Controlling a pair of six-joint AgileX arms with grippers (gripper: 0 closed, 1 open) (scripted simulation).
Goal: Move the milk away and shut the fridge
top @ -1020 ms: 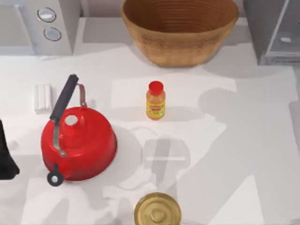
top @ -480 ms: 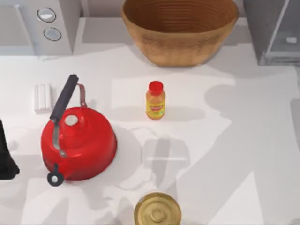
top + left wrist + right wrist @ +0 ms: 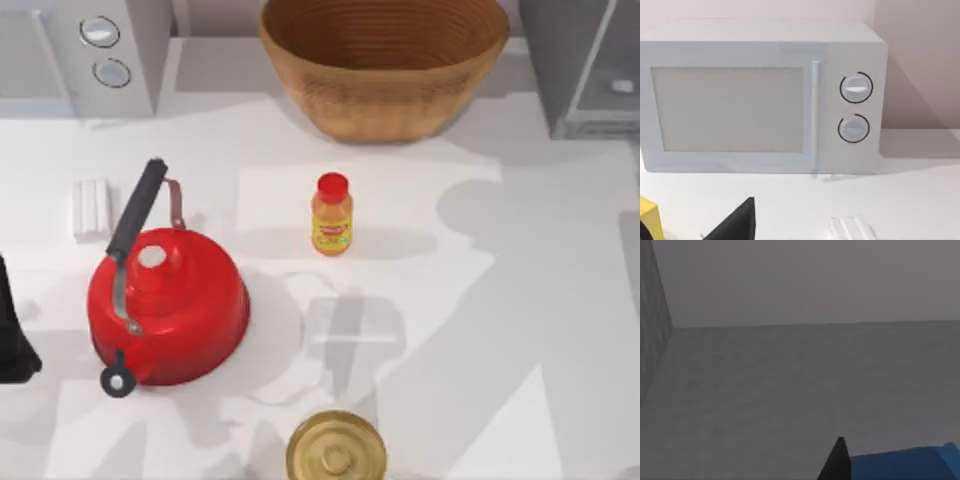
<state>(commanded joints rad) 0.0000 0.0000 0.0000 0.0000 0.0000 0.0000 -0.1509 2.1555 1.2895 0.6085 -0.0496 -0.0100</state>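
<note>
Little has moved on the table since a second ago; inside the fridge (image 3: 585,70), at the back right corner of the top view, the pale patch sits a bit farther right and the shadow on the right of the table has shifted.

From our right wrist, the milk (image 3: 902,465) shows as a blue top at the frame's lower edge, with grey fridge walls around and behind it. One dark fingertip (image 3: 837,462) of our right gripper stands right beside the blue top; we cannot tell whether it touches the carton, how far the pincer is open, or whether it has hold of anything.

Our left arm (image 3: 12,330) rests at the table's left edge. From its wrist, a dark finger (image 3: 735,225) shows at the lower edge, too little to judge the opening.

On the table an orange bottle (image 3: 331,214) stands upright near the middle, well apart from the fridge. A wicker bowl (image 3: 384,60) sits at the back centre, between the fridge and the microwave (image 3: 760,95) in the back left corner. A red kettle (image 3: 168,305) stands on the left, a small white block (image 3: 92,208) just behind it, and a round brass lid (image 3: 336,448) lies at the front edge.
</note>
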